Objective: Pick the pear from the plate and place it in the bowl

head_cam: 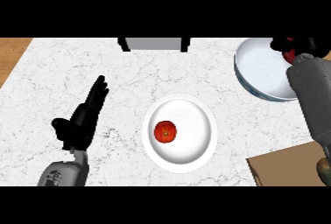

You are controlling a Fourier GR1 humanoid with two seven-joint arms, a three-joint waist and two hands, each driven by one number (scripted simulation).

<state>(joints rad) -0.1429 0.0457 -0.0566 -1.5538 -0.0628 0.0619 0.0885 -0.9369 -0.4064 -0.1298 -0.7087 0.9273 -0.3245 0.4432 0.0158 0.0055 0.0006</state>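
Our right hand [294, 46], fingers curled round something red, hangs over the bowl [262, 70], a tomato [165, 131] on the plate [184, 155] down-left; the red thing is the pear, so we're bowling the right fruit.

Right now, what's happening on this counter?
The robot's right hand is over the white bowl at the counter's far right, its fingers curled round something red that is mostly hidden. A red fruit lies on the white plate mid-counter. The left hand rests open at the left, fingers straight.
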